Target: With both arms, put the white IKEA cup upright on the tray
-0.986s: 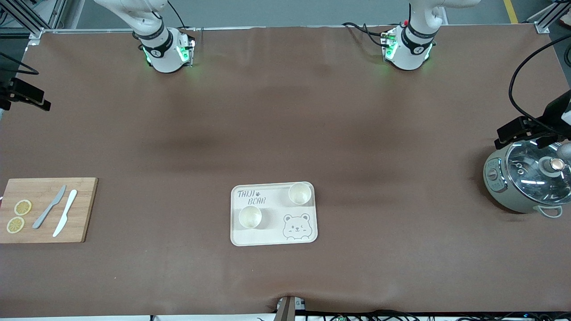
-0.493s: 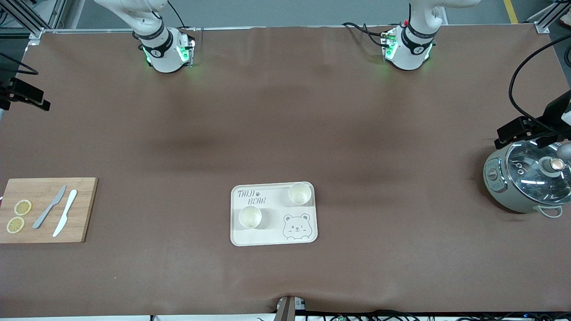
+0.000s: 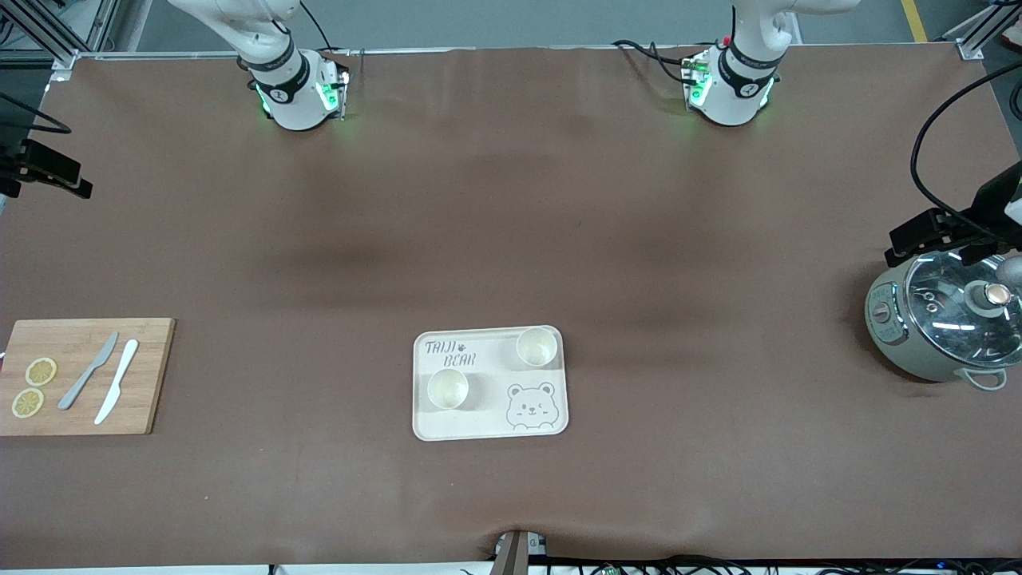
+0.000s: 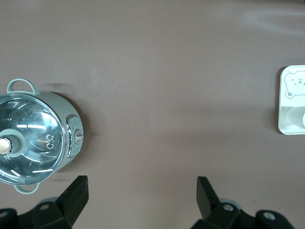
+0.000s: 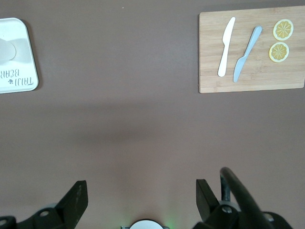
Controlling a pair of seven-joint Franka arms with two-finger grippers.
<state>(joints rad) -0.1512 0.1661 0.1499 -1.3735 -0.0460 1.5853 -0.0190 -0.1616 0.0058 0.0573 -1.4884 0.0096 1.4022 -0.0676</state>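
The cream tray (image 3: pixel 487 423) with "TAIJI BEAR" lettering lies mid-table, near the front camera. Two white cups stand upright on it, mouths up: one (image 3: pixel 536 346) at the corner toward the left arm's end, one (image 3: pixel 447 389) below the lettering. My left gripper (image 4: pixel 142 191) is open and empty, high over the table beside the pot. My right gripper (image 5: pixel 142 193) is open and empty, high over the right arm's end of the table. Both are well away from the tray. The tray's edge shows in the left wrist view (image 4: pixel 284 102) and the right wrist view (image 5: pixel 28 47).
A grey-green pot with a glass lid (image 3: pixel 942 327) sits at the left arm's end. A wooden cutting board (image 3: pixel 84 403) with two knives and two lemon slices lies at the right arm's end. The brown table mat (image 3: pixel 511 224) stretches between the bases and the tray.
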